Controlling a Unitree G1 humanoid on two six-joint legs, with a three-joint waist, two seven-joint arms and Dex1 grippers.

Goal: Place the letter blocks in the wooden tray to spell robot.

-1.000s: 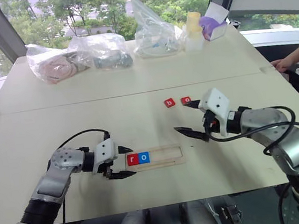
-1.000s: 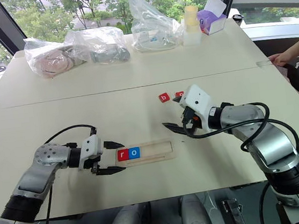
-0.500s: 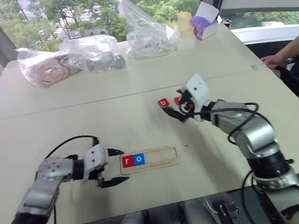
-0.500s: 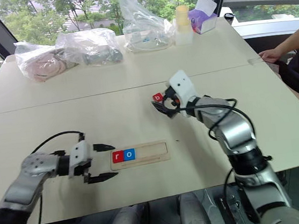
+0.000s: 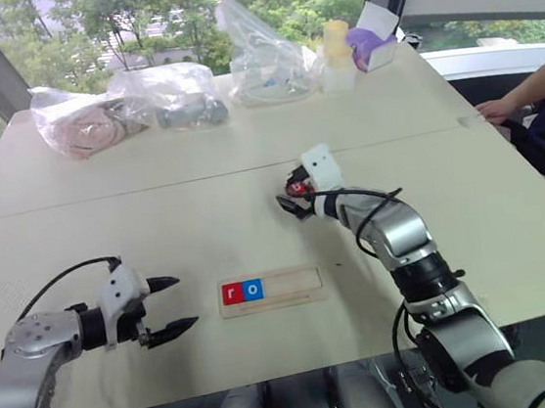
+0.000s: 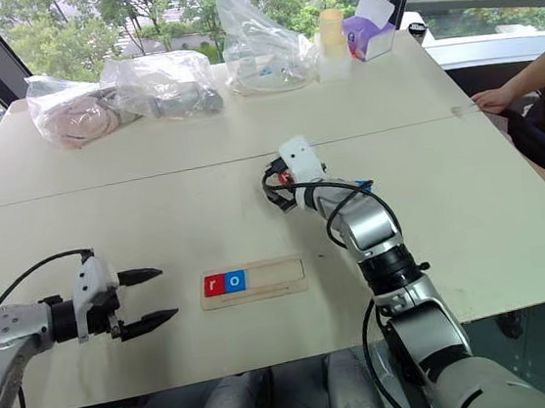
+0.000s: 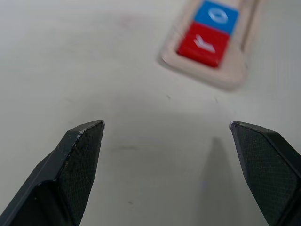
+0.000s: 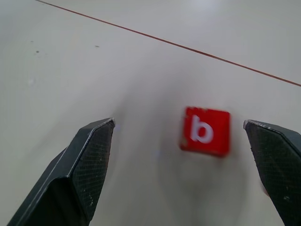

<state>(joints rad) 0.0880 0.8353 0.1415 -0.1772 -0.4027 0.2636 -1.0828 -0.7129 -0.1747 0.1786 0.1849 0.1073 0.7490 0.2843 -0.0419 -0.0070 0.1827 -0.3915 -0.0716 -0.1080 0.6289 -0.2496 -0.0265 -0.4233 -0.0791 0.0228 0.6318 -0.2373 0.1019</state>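
1. Lying on the pale beige counter (image 5: 105, 198) is the long, shallow pale wood tray (image 5: 287, 288) with rounded corners, near the counter's front edge.
2. Sitting side by side at the tray's left end are a red square tile with a white "r" (image 5: 232, 292) and a blue square tile with a white "o" (image 5: 253, 289); the rest of the tray is bare wood.
3. The left claw (image 5: 171, 304) hangs spread wide just above the counter, to the left of the tray and apart from it, with nothing between its black fingers (image 7: 77, 160).
4. The right claw (image 6: 275, 186) is stretched out past the tray toward mid-counter, also spread wide and gripping nothing.
5. A red square tile with a white "b" (image 8: 205, 130) lies flat on the counter between the right claw's fingers (image 8: 89, 155), touching neither.
6. Clear plastic bags (image 5: 143, 101) line the counter's far edge.
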